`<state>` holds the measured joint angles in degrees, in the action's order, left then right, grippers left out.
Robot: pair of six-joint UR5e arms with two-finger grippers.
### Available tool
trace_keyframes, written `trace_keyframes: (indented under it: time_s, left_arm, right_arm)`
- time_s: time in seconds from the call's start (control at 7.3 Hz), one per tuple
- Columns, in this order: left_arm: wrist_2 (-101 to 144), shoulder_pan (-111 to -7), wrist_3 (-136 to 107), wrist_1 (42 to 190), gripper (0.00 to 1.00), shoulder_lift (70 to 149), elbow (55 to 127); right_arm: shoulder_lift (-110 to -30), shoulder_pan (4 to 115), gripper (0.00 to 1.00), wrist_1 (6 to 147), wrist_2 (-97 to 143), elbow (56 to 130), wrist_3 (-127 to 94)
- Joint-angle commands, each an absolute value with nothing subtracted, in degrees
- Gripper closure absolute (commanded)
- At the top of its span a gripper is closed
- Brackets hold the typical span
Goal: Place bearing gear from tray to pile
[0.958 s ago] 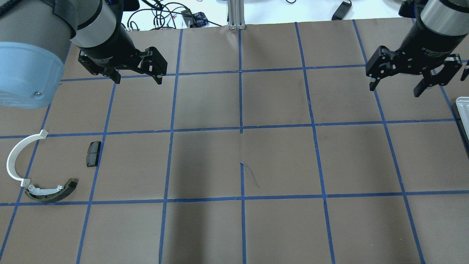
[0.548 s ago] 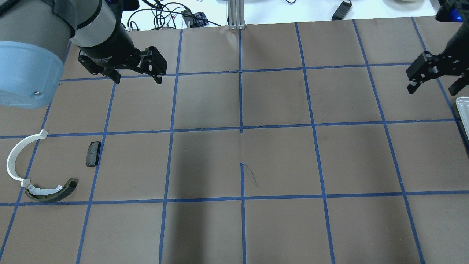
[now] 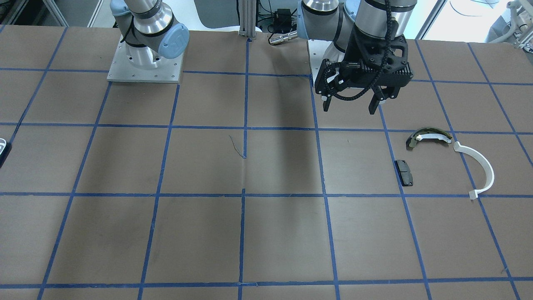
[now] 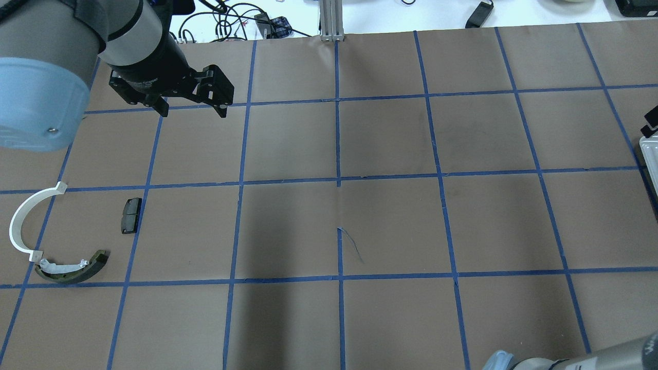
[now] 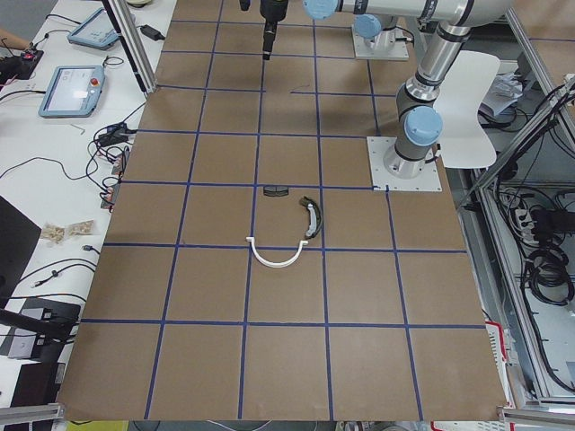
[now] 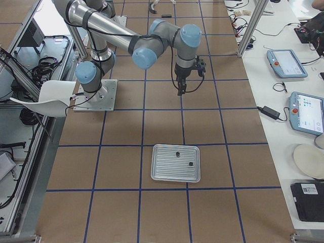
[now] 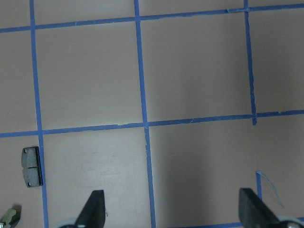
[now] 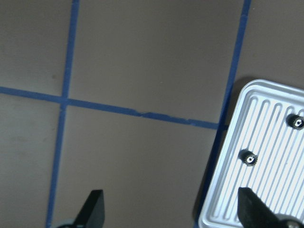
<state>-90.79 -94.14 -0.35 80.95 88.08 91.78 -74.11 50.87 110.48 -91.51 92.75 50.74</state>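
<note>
Lying in tray (image 8: 228,190), 2 bearing gears (image 8: 249,158), right end effector (image 8: 172,209) spread, left end effector (image 7: 171,209) spread

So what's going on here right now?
The right end effector hangs open and empty over the table, just beside the tray. Two small bearing gears lie in the tray, and none has been picked up yet. The left end effector hovers open and empty on the pile's side of the table. The pile is a white half-ring, a brake shoe and a black pad, loosely grouped.
</note>
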Motion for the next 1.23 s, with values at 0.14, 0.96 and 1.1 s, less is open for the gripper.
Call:
trace_keyframes:
  time_s: [0.14, 0.96, 1.1]
  left_arm:
    - [-90.8, -94.0, -0.4, 80.9, 0.00, 88.2, 91.8]
    - [-90.8, -94.1, -0.4, 80.9, 0.00, 88.2, 91.9]
    - [-90.8, -94.1, -0.4, 80.9, 0.00, 88.1, 92.0]
  right_arm:
    - [-65.2, 45.9, 0.00, 120.6, -91.6, 92.2, 67.1]
    - [-56.9, 43.0, 0.16, 126.1, -94.4, 91.8, 78.3]
    - [-56.6, 43.0, 0.25, 126.1, -94.6, 91.8, 78.9]
